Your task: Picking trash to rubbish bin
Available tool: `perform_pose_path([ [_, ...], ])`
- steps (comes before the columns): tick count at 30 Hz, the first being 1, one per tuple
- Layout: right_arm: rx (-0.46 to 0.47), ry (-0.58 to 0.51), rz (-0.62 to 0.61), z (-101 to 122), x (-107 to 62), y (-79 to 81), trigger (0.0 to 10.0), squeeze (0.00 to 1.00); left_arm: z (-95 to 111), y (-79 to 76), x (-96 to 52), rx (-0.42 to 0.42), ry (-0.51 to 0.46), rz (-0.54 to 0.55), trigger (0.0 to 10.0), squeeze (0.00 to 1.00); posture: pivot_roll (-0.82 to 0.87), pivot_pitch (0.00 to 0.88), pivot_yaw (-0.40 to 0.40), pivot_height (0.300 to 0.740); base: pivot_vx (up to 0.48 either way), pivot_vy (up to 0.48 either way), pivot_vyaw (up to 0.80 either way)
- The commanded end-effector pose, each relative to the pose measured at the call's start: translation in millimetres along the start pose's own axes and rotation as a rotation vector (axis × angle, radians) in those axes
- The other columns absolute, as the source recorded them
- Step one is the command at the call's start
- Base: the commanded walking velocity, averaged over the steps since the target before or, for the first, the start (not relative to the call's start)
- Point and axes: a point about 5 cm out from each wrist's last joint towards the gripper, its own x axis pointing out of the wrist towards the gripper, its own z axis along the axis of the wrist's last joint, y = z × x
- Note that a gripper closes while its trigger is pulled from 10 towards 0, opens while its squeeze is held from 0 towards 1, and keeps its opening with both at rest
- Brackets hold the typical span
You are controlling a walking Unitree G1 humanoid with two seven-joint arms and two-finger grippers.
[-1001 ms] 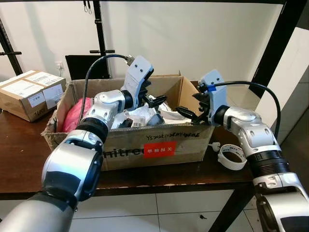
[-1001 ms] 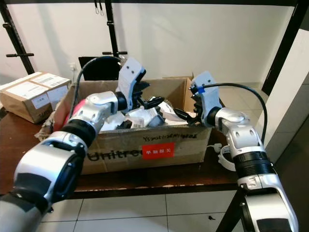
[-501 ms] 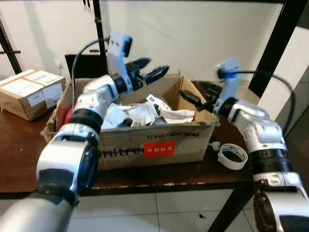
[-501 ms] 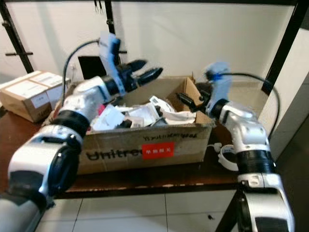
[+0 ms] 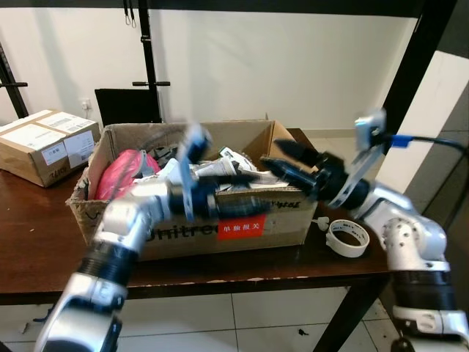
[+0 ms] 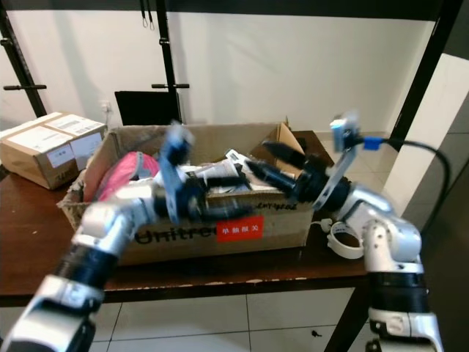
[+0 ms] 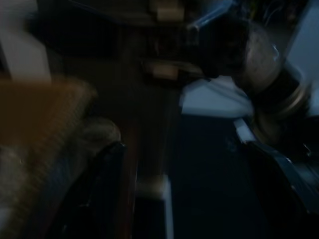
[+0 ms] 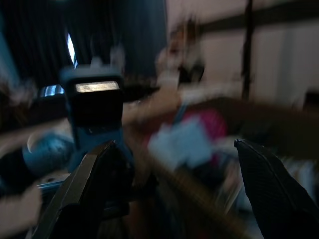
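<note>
- Against half a second ago, the left end effector (image 5: 253, 192) has dropped from above the box's back rim to the centre of the frame, in front of the box (image 5: 286, 220) near its front wall; it is smeared by motion, and I cannot tell whether its fingers are apart or together.
- The right end effector (image 5: 282, 160) has turned and now reaches leftward over the box's right front corner, right of centre in the frame. Its two black fingers stand apart with nothing between them, as the right wrist view also shows.
- The camera has shifted a little; the box, the tape roll (image 5: 346, 237) at lower right and the small parcel (image 5: 44, 143) at upper left lie on the counter (image 5: 29, 242) as before.
- The trash (image 5: 220, 165), white papers and wrappers, sits inside the box with a pink bag (image 5: 124, 172) at its left end; the arms hide part of it.
- Both wrist views are dark and blurred. The left wrist view gives only a brown edge and dim shapes; the right shows vague pink and pale patches between its fingers.
</note>
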Motion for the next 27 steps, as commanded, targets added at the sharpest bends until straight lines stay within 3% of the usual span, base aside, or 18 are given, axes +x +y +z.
perform_pose_path([
  [1, -0.011, 0.068, 0.029, -7.5, -0.1, 5.0, 10.0, 0.00, -10.6, -8.6, 3.6, -0.009, 0.104, -0.003, 10.0, 0.00, 0.05, 0.046, -0.049, 0.740, 0.000, 0.000, 0.00],
  [5, -0.003, 0.214, 0.028, -32.1, -5.7, 8.1, 10.0, 0.00, -50.4, -18.2, 0.0, -0.077, 0.314, 0.051, 10.0, 0.00, 0.05, 0.043, -0.050, 0.740, 0.000, 0.000, 0.00],
  [10, -0.001, 0.307, 0.040, -47.2, -11.7, 11.6, 10.0, 0.00, -70.4, -31.9, 2.0, -0.134, 0.380, 0.045, 10.0, 0.00, 0.05, 0.042, -0.047, 0.740, 0.000, 0.000, 0.00],
  [14, -0.016, 0.450, 0.054, -68.9, -19.7, 15.2, 10.0, 0.00, -101.4, -45.3, 1.7, -0.182, 0.516, 0.043, 10.0, 0.00, 0.05, 0.043, -0.046, 0.740, 0.000, 0.000, 0.00],
  [16, -0.027, 0.538, 0.046, -80.8, -26.2, 15.5, 10.0, 0.00, -122.4, -54.3, -2.7, -0.215, 0.612, 0.043, 10.0, 0.00, 0.05, 0.045, -0.045, 0.740, 0.000, 0.000, 0.00],
  [23, -0.042, 0.711, 0.010, -101.4, -45.2, 10.8, 10.0, 0.00, -158.1, -69.7, -14.2, -0.317, 0.726, 0.074, 10.0, 0.00, 0.05, 0.047, -0.045, 0.740, 0.000, 0.000, 0.00],
  [24, -0.064, 0.823, 0.007, -113.1, -56.5, 10.0, 10.0, 0.00, -178.3, -78.8, -25.0, -0.361, 0.811, 0.081, 10.0, 0.00, 0.05, 0.047, -0.045, 0.740, 0.000, 0.000, 0.00],
  [27, -0.077, 0.892, 0.009, -120.4, -63.6, 9.9, 10.0, 0.00, -190.1, -86.2, -32.3, -0.383, 0.866, 0.074, 10.0, 0.00, 0.05, 0.047, -0.045, 0.740, 0.000, 0.000, 0.00],
])
